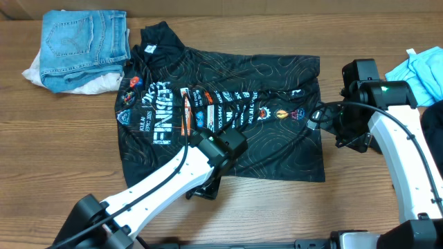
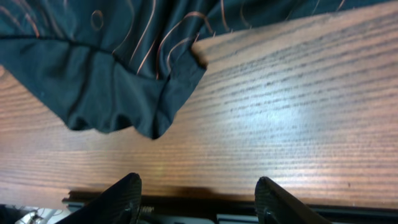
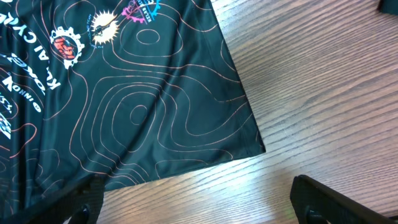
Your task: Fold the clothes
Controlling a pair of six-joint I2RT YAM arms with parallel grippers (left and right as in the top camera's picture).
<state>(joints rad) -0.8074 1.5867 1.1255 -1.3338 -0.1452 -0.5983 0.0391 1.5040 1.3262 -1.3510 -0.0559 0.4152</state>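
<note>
**Desk:** Where is the jersey on your feed?

**Me:** From overhead I see the black jersey point(image 1: 228, 117) spread out in the middle of the bench point(image 1: 360, 200), print side up, with the collar towards the far left. On my left wrist view one edge of it is rumpled and turned over on itself, lying on the wood

**Desk:** And the tools?

**Me:** My left tool point(image 2: 199, 184) is near that rumpled edge, fingers apart, nothing between them. My right tool point(image 3: 199, 184) is spread wide at the jersey's right side, by its flat corner, and it has hold of nothing either

**Desk:** Anything else out there?

**Me:** Folded jeans point(image 1: 83, 45) on a white cloth point(image 1: 33, 70), just beside the collar; touching it or not, I cannot tell. There is also a light blue cloth point(image 1: 419, 69) at the far right edge
</note>
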